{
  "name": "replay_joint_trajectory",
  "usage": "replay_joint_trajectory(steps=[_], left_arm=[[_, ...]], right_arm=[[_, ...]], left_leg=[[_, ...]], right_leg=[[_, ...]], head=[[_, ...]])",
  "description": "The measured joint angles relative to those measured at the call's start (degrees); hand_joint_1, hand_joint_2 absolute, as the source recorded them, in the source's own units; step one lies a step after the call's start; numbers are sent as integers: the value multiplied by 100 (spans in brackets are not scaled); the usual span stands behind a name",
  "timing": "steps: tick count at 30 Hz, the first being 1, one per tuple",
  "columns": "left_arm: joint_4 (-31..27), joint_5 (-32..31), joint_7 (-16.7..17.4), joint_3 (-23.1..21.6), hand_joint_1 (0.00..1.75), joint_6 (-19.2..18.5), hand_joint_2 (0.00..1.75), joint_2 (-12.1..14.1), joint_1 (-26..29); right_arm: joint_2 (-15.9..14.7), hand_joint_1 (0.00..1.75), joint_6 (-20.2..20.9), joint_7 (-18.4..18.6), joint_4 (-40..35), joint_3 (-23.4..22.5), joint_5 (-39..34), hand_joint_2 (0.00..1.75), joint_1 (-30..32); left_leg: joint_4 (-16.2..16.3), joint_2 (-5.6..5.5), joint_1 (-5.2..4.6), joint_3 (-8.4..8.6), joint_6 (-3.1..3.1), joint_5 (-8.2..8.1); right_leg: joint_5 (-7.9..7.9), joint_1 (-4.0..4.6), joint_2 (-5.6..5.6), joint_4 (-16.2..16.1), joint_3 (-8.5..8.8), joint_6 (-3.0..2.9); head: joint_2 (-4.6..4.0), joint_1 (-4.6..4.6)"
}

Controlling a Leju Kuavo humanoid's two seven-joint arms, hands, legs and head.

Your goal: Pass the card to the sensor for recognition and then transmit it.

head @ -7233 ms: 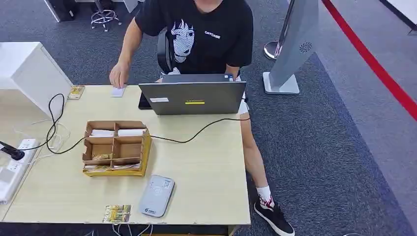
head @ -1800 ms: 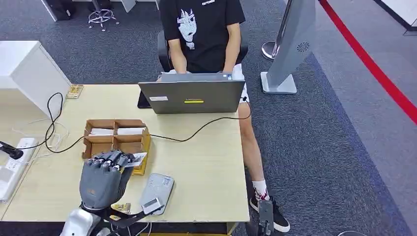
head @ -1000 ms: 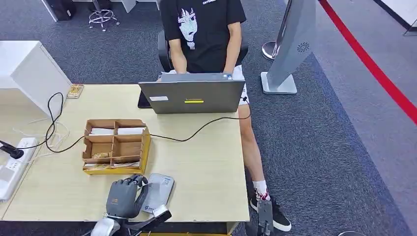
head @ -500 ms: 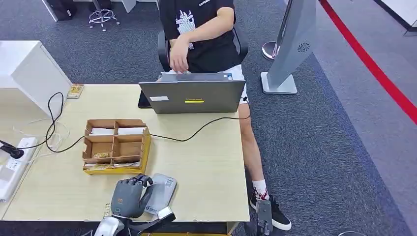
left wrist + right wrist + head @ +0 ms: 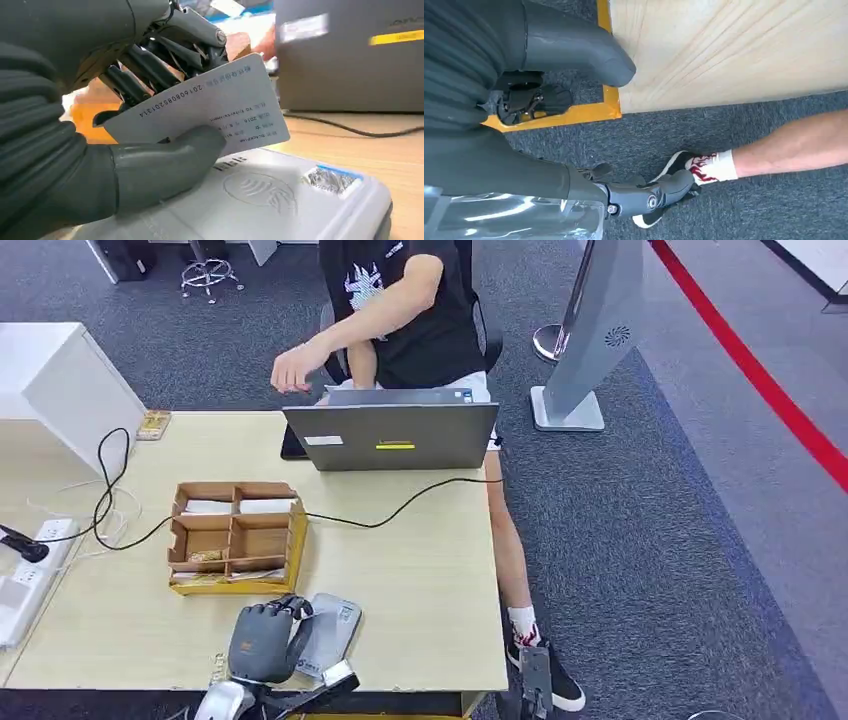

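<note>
The card (image 5: 210, 107) is white with printed digits, pinched between the left hand's (image 5: 262, 638) thumb and dark fingers (image 5: 150, 65) and held tilted just above the flat grey card reader (image 5: 325, 635); whether its lower edge touches the reader I cannot tell. Going from the biggest things down: the pale wooden bench (image 5: 420, 580) carries everything, with a person (image 5: 400, 300) seated at its far side, one arm raised across the body. A grey laptop (image 5: 392, 437) stands open in front of them, a black cable (image 5: 400, 508) trailing from it. Nearer sits a cardboard compartment tray (image 5: 236, 538) with cards in several sections. The right hand (image 5: 499, 100) hangs beside the bench edge over the carpet, its fingers apart and holding nothing.
</note>
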Motion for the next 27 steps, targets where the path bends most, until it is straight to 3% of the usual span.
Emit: replay_joint_trajectory(steps=[2, 4, 9, 22, 27], left_arm=[[-588, -100, 179, 4, 175, -368, 175, 129, -404], [-822, 95, 584, -2, 175, -850, 175, 292, -1090], [-1026, 169, 861, -161, 175, -562, 175, 633, -1585], [-1022, 150, 1101, -394, 175, -441, 175, 924, -1776], [-348, 159, 1217, -398, 175, -592, 175, 1202, -2492]], right_arm=[[4, 0, 0, 78, -2, 4, 72, 175, -4], [26, 0, 6, 109, -2, 7, 87, 175, -28], [57, 0, 20, 122, -2, 7, 131, 175, -31], [59, 0, 50, 133, -2, 7, 174, 175, -33], [59, 0, 105, 232, -2, 39, 319, 175, -37]], left_leg=[[0, -31, 2, -30, 0, 25], [-5, -52, 3, -45, -2, 42], [-8, -31, 3, -29, -8, 47], [-7, -27, 2, -34, -8, 47], [-7, -25, 5, -35, -17, 54]], right_leg=[[11, 1, -26, 1, -9, 13], [21, 1, -51, 3, -9, 12], [32, 1, -31, 4, -9, 4], [33, 1, -23, 2, -18, 5], [38, 3, -22, 6, -21, -2]], head=[[0, 0], [0, 39], [0, -2], [0, -2], [0, 0]])
